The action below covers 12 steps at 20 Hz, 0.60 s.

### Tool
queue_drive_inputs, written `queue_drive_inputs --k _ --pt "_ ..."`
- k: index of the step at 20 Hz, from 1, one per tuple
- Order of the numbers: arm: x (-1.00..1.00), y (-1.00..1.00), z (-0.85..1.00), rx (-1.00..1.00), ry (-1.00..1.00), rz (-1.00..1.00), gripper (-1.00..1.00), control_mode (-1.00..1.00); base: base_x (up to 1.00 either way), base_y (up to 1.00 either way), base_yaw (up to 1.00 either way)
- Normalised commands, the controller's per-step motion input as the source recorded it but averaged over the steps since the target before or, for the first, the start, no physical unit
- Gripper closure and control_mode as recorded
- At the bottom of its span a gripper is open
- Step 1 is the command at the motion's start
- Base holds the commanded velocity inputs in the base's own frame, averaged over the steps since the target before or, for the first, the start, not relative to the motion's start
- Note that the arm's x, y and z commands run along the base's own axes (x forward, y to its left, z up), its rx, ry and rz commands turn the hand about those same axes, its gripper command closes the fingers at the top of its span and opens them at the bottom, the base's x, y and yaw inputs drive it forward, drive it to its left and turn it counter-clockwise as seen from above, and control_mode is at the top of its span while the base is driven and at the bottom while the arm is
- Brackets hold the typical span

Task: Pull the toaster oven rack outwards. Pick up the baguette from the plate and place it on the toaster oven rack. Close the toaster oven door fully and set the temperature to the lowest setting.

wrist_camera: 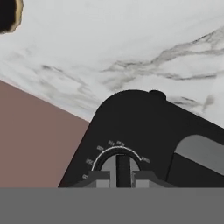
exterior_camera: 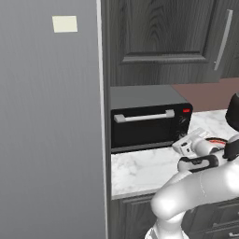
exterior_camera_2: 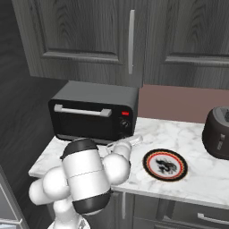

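Hand (wrist_camera: 120, 179) sits at one of the toaster oven's (exterior_camera_2: 94, 112) black knobs (wrist_camera: 123, 168), its two dark fingertips (wrist_camera: 99, 177) pressed in on either side of the knob's raised bar, so the grip reads as a pinch on the knob with a narrow gap between the tips. In the right base view the wrist reaches in at the oven's right-hand control panel, just below the small red light (exterior_camera_2: 125, 113). The toaster oven door (exterior_camera_2: 85, 120) looks shut, upright with its silver bar handle (exterior_camera_2: 82, 110) across the top, and the plate (exterior_camera_2: 165, 164) on the marble surface (exterior_camera_2: 197, 174) carries no bread, so the baguette and rack are judged to be inside behind the dark glass, though neither can be seen. That leaves the temperature setting as the step in hand. To do it well, keep the pinch centred on the bar so it does not slip, turn about the knob's own axis without pushing the oven back, and follow the printed scale (wrist_camera: 114, 146) round to its low end until the knob stops. Which of the two knobs this is cannot be told for sure, so check the dial markings before committing
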Motion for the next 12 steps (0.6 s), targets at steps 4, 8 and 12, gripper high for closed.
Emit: queue_drive_inputs --k 4,8,12 --pt "0.06 -0.06 -0.09 -0.14 -0.10 0.12 1.00 -1.00 0.00 0.00 0.00" --pt "0.06 -0.04 -0.06 -0.16 -0.05 0.08 1.00 -1.00 0.00 0.00 0.00" --pt "0.05 -0.06 -0.08 -0.19 -0.01 0.04 1.00 -1.00 0.00 0.00 0.00"
